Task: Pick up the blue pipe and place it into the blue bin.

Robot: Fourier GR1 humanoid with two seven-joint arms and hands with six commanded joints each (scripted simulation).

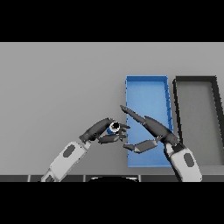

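Note:
The blue pipe (pixel 113 128) is a short blue tube with a pale rim and dark opening, held in my left hand (pixel 101 130), whose fingers and thumb curl round it just left of the blue bin (pixel 146 85). The pipe sits above the table, close to the bin's left wall. My right hand (pixel 154 129) reaches in from the lower right over the bin, fingers straight and spread, thumb pointing left, fingertips close to the pipe but apart from it. Part of the bin's floor is hidden under this hand.
A dark grey bin (pixel 195 80) stands directly right of the blue bin, its walls nearly touching it. The grey table (pixel 57 83) stretches to the left and back.

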